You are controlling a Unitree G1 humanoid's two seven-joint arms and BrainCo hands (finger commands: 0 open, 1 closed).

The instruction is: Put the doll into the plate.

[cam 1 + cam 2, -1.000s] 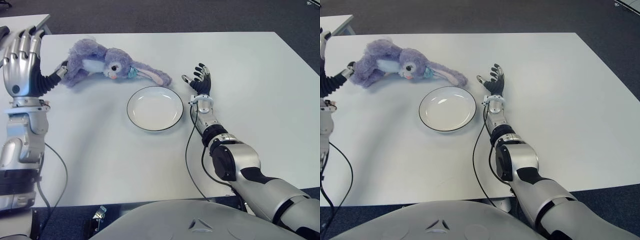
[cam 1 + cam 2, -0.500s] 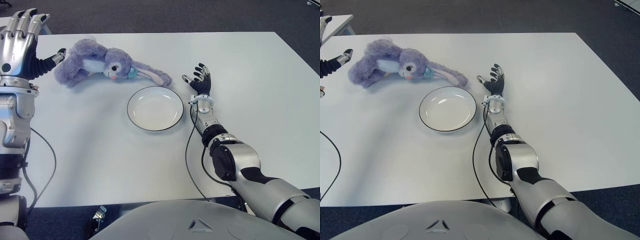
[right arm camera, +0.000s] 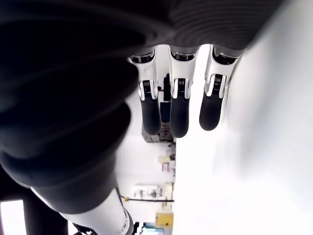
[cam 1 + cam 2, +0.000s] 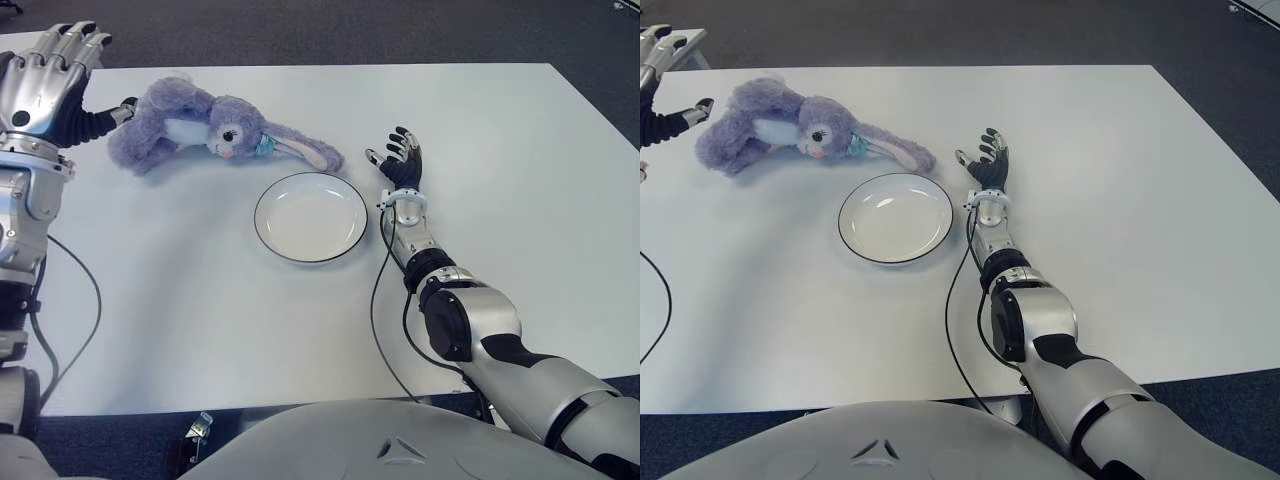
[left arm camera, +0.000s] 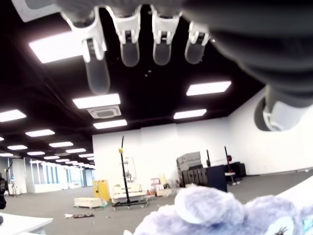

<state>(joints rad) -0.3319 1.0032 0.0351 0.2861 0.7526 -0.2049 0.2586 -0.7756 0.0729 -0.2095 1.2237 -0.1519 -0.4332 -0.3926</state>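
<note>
Since the earlier frames the doll [image 4: 210, 125] has not shifted, and the left hand [image 4: 45, 85] has barely moved, still at the upper left of the frame, its thumb tip just beside the plush rather than pressed into it. The doll lies on its side in the upper left part of the white desk [image 4: 520, 160], one long ear reaching down close to the rim of the plate [image 4: 310, 217], which sits empty near the middle of the frame. By that, nothing of the task is done: the grasp, the carry and the drop into the plate all remain. The right hand [image 4: 400, 165] shows just right of the plate, fingers loosely spread and holding nothing. The left wrist view adds what the eye views cannot: the left fingers [image 5: 96, 73] hang extended and empty above the doll's fur.
</note>
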